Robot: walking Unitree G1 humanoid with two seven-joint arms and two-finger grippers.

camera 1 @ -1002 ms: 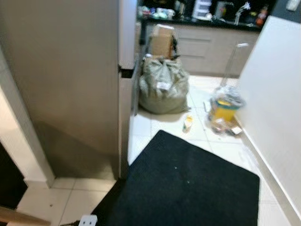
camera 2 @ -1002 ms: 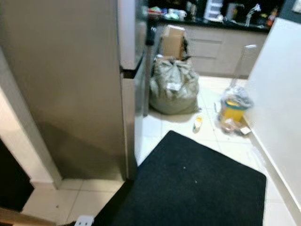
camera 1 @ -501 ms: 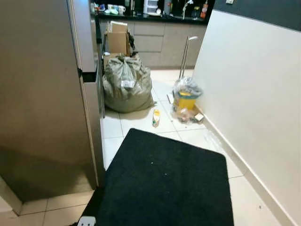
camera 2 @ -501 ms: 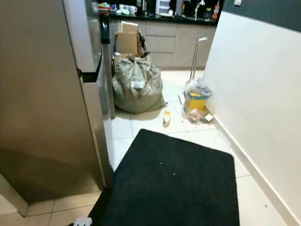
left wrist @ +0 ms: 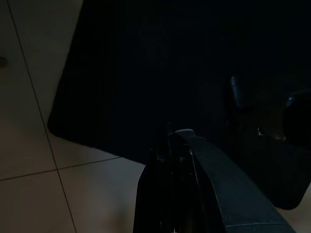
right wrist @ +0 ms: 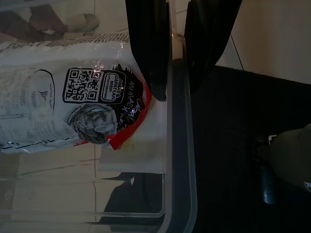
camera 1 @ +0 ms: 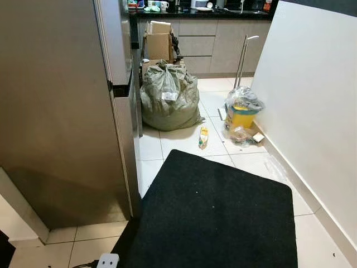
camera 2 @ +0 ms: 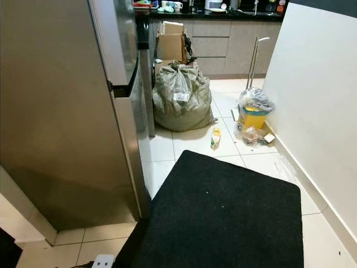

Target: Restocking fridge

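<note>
- Right claw clamped on rim of clear bin, white packet inside.
- Left claw dark, finger gap unreadable, over black mat.
- Fridge just beside mat, doors closed.

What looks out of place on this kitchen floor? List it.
A small carton lies loose on the tiles just past the black mat. Beside it a crumpled wrapper and scraps sit by the yellow bin. A bulging sack is parked by the fridge.

One fridge, one mat (black), one sack.
</note>
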